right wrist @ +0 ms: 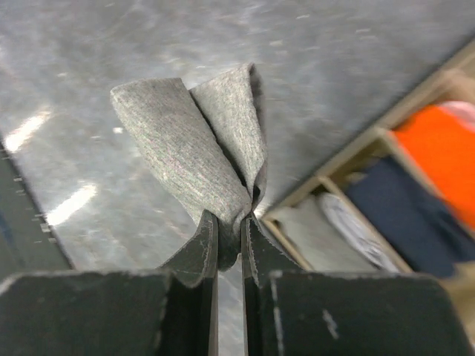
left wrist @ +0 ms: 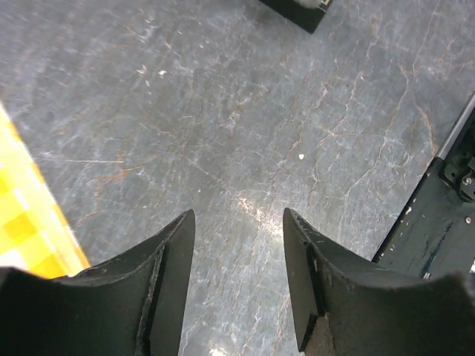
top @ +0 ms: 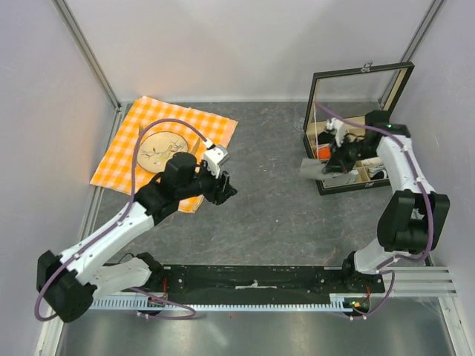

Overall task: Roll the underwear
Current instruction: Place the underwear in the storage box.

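R tool (right wrist: 228,222) clamped on grey underwear (right wrist: 194,141). Cloth bunched in two folds and held over surface (right wrist: 334,52), just beside compartment box (top: 356,186) w/ orange + navy garments. L tool (left wrist: 237,218) apart, over surface near orange-checked cloth (top: 119,159).

The right gripper (top: 332,166) holds the underwear (top: 315,169) just outside the box (top: 355,185). The left gripper (top: 225,188) hangs beside the checked cloth (top: 116,165).
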Motion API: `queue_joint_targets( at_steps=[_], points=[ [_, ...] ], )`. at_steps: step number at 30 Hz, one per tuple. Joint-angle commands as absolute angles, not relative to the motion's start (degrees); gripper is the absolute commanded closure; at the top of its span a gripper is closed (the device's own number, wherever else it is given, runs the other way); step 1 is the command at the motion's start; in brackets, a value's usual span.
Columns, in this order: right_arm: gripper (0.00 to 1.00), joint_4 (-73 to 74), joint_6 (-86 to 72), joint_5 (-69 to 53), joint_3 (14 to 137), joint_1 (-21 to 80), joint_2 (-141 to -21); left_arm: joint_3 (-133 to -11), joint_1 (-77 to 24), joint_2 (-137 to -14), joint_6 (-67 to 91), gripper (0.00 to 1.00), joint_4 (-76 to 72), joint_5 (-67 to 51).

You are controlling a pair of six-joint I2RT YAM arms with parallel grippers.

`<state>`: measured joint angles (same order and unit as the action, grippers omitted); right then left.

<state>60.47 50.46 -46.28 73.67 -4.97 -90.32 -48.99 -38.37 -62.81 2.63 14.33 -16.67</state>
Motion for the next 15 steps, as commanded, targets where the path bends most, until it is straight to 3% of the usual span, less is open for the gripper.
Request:
queue_joint_targets(
  at_steps=[1, 7, 15],
  points=[
    [1.00, 66.6, 58.7, -41.1, 86.2, -12.1, -93.7, -49.9, -38.2, -53.6, -2.3, 0.41, 22.8, -10.3],
    [1.00, 73.1, 71.2, -31.8, 103.6, -19.2, -106.2, -44.0, -38.2, -44.2, -3.8, 0.35, 22.9, -7.7],
    [1.00, 75.5, 78.7, -26.2, 120.5, -23.2, -120.5, -43.3, -38.2, -44.9, -5.0, 0.34, 22.1, -8.2]
  ],
)
